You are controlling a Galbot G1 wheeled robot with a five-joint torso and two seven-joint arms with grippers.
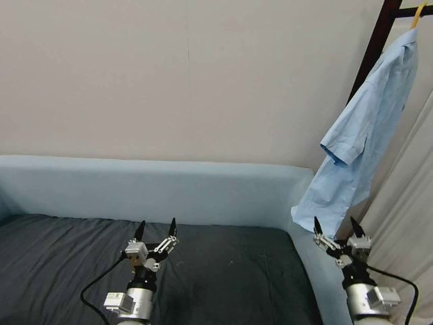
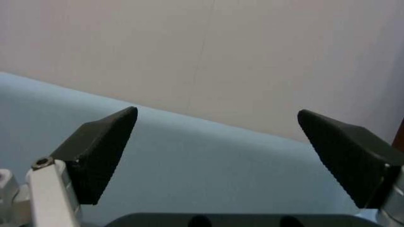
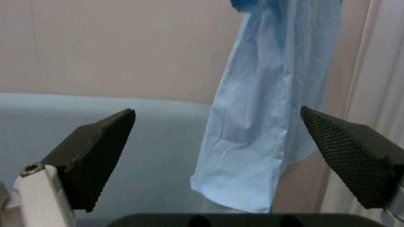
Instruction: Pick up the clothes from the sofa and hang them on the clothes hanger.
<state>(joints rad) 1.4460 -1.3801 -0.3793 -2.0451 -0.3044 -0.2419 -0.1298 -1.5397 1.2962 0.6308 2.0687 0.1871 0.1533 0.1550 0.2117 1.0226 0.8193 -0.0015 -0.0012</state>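
Nearest me, my left gripper (image 1: 157,233) hovered above the dark grey fabric sofa seat (image 1: 61,264), its fingers spread wide and holding nothing. My right gripper (image 1: 335,230) hung over the sofa's right end, fingers equally wide and empty. Beyond them ran the pale blue padded backrest (image 1: 135,189). Farther off, the light blue short-sleeved cotton shirt (image 1: 369,128) hung from a yellow hanger (image 1: 419,13) on the dark wooden rack (image 1: 375,40), its hem close above my right gripper. I judged the hanging step done. Any next move called only for drawing both arms clear without snagging that hem.
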